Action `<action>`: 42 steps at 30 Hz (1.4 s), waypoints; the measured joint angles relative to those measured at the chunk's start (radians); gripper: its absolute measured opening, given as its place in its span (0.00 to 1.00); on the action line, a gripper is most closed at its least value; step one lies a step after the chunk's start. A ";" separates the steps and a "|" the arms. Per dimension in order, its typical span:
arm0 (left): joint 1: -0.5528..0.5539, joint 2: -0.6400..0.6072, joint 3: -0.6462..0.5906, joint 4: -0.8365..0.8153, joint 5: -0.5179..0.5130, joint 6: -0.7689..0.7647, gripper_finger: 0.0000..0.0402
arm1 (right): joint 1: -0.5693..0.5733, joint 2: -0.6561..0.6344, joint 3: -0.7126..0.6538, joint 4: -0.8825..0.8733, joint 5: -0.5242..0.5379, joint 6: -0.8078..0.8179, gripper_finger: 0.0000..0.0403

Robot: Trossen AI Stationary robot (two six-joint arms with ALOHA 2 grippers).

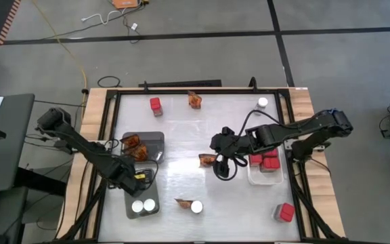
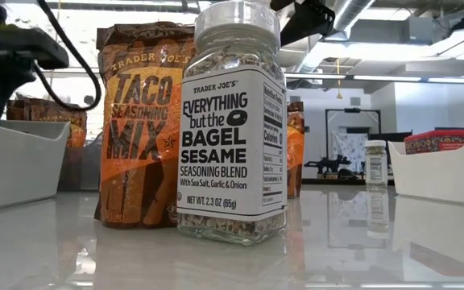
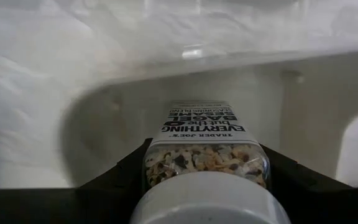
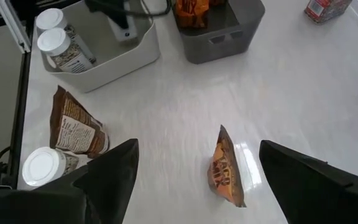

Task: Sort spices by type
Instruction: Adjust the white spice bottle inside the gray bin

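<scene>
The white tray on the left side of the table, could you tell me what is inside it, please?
The white tray holds two white-lidded jars; the left gripper reaches in with a third jar. Its arm covers part of the floor.

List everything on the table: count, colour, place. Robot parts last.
Grey tray: one, left side.
White tray: one, left side, beside the grey tray.
Clear tray: one, right side.
Red boxes: two loose, at the high view's top and lower right; at least two more in the clear tray.
Jars: four, white lids; two loose, two in the white tray.
Packets: orange-brown; three loose, at least two in the grey tray.
Left pincer: dark, shut on a fifth jar inside the white tray.
Right pincer: dark, open, over the centre packet.
</scene>
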 joint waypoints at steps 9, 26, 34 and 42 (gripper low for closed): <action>0.014 0.033 0.001 0.000 0.022 -0.010 0.51 | -0.013 0.000 0.000 0.004 0.000 -0.009 0.89; 0.021 0.034 0.001 0.024 0.015 -0.054 0.51 | -0.019 0.000 0.000 0.004 0.000 -0.011 0.89; 0.048 0.034 0.001 0.012 0.014 -0.028 0.51 | -0.019 0.002 0.000 0.003 0.000 -0.012 0.89; 0.053 0.034 0.001 -0.018 -0.008 -0.028 0.51 | -0.019 0.002 0.000 -0.004 0.000 -0.012 0.89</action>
